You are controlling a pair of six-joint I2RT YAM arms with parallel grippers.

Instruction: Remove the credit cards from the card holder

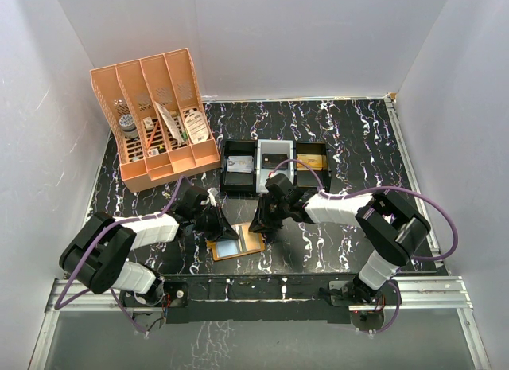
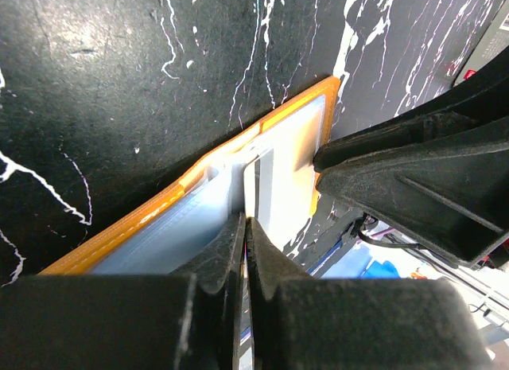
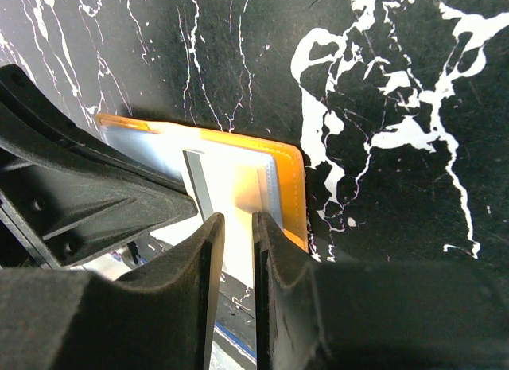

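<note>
The orange card holder [image 1: 253, 241] lies open on the black marbled table, between both grippers. A pale credit card [image 1: 229, 248] with a grey stripe shows on its inner panel. In the left wrist view my left gripper [image 2: 248, 220] is shut, its tips pinching the edge of the credit card [image 2: 274, 187] above the holder's orange rim [image 2: 143, 219]. In the right wrist view my right gripper [image 3: 237, 219] stands over the holder's right half [image 3: 290, 187] and the card [image 3: 231, 187], its jaws a narrow gap apart with nothing between them. In the top view the left gripper [image 1: 225, 231] and right gripper [image 1: 258, 225] nearly meet.
A large orange slotted desk organizer [image 1: 155, 119] stands at the back left. Behind the grippers is a row of small black trays [image 1: 238, 167], one holding a gold block [image 1: 312, 161]. A metal rail [image 1: 429, 286] runs along the near edge. White walls enclose the table.
</note>
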